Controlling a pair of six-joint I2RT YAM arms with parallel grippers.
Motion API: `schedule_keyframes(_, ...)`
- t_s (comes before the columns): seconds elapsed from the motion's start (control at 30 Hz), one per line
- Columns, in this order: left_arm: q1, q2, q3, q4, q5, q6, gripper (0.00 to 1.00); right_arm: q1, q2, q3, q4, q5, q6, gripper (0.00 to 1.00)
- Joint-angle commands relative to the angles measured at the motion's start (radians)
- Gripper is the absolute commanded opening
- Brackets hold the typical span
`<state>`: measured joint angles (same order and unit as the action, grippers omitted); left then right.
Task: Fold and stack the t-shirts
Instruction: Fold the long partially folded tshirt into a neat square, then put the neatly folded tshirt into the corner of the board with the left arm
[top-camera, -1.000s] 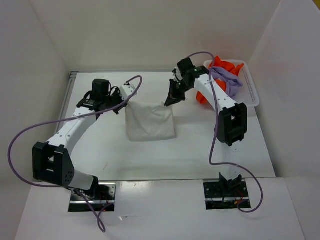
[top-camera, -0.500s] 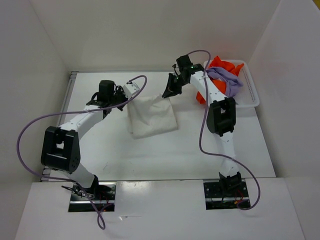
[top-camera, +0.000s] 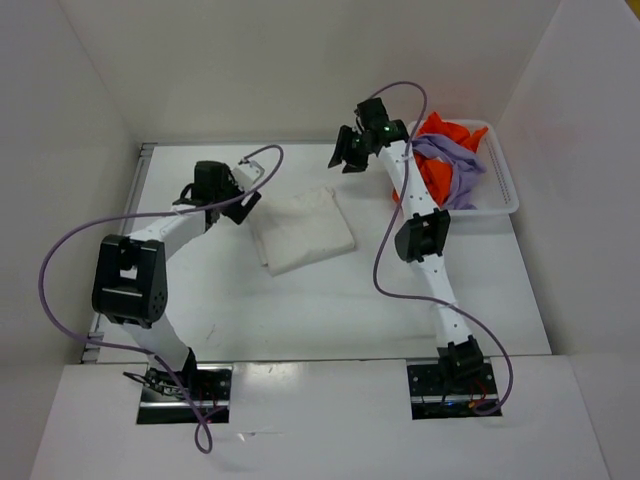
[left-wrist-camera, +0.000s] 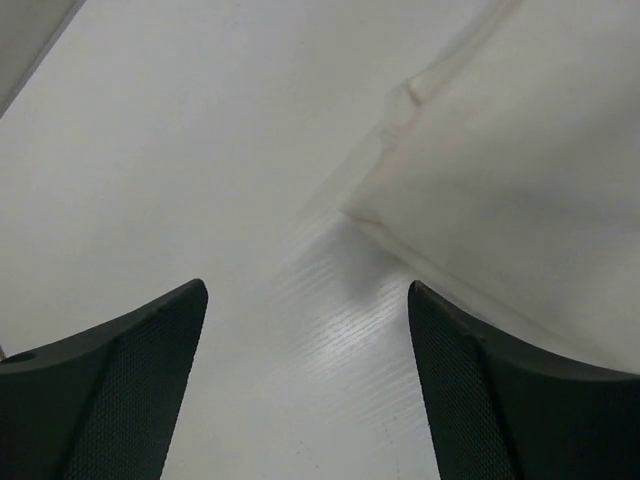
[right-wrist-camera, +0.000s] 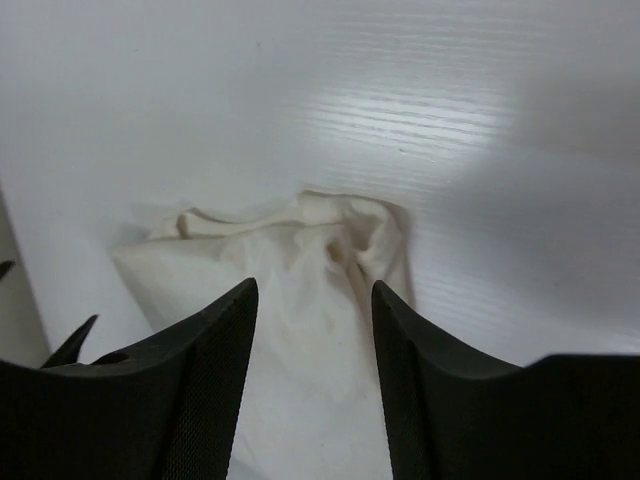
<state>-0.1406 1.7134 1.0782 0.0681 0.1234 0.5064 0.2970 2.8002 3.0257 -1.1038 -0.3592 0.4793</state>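
Setting: robotics lab test cell. Evidence: flat white table (top-camera: 300, 310) boxed in by plain white panel walls (top-camera: 300, 70) on its left, far and right sides; two white-and-black jointed robot arms, left (top-camera: 170, 232) and right (top-camera: 425, 238), bolted to metal base plates (top-camera: 215, 385) at the table's near edge; loose purple cables (top-camera: 43, 290) looped along each arm; white plastic mesh basket (top-camera: 505, 175) standing at the table's far right corner

Left arm (top-camera: 128, 290): elbow folded back near its base, forearm reaching forward and to the right.
Left gripper (left-wrist-camera: 310, 390): jaws spread wide, nothing between them.
Right arm (top-camera: 420, 235): stretched long toward the far side, almost straight.
Right gripper (right-wrist-camera: 312, 380): raised, angled down-left, jaws parted, empty.
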Motion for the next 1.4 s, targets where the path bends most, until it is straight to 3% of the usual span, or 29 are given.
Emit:
schedule_keyframes(0.0,0.016,-0.015,0.138,-0.097,-0.007,-0.106,0.9,0.06,-0.102,0.108,-0.126,0.204,-0.077,0.56)
schedule_keyframes(0.1,0.016,-0.037,0.219,-0.233,0.086,-0.214,1.0,0.091,-0.177,0.108,-0.139,0.314,-0.077,0.59)
schedule_keyframes(0.33,0.059,-0.164,0.241,-0.643,0.393,-0.325,1.0,0.2,-0.445,0.059,-0.192,0.609,-0.057,0.64)
schedule_keyframes(0.37,0.1,-0.214,0.211,-0.739,0.425,-0.325,1.0,0.291,-0.559,-0.026,-0.192,0.712,-0.057,0.66)
schedule_keyframes(0.43,0.101,-0.256,0.181,-0.766,0.44,-0.309,1.0,0.333,-0.6,-0.114,-0.192,0.761,-0.057,0.7)
schedule_keyframes(0.57,0.131,-0.33,0.098,-0.838,0.44,-0.309,1.0,0.537,-0.851,-0.425,-0.192,0.953,-0.002,0.8)
schedule_keyframes(0.63,0.142,-0.353,0.065,-0.849,0.488,-0.319,1.0,0.556,-0.93,-0.626,-0.192,0.953,0.083,0.81)
schedule_keyframes(0.77,0.142,-0.353,0.02,-0.729,0.513,-0.394,1.0,0.57,-1.131,-1.035,-0.012,0.939,0.11,0.84)
schedule_keyframes(0.87,0.203,-0.171,0.138,-0.781,0.606,-0.378,1.0,0.553,-1.206,-1.14,0.136,0.862,0.119,0.84)
schedule_keyframes(0.9,0.261,-0.014,0.267,-0.874,0.695,-0.349,1.0,0.542,-1.244,-1.181,0.18,0.862,0.119,0.84)
schedule_keyframes(0.97,0.28,0.108,0.385,-0.953,0.748,-0.312,1.0,0.542,-1.259,-1.208,0.193,0.879,0.105,0.84)
schedule_keyframes(1.1,0.227,0.053,0.318,-0.716,0.596,-0.431,1.0,0.533,-1.268,-1.222,0.173,0.928,0.105,0.84)
schedule_keyframes(1.37,0.107,0.199,0.279,-0.627,0.391,-0.577,1.0,0.533,-1.367,-1.355,0.226,0.902,0.157,0.84)
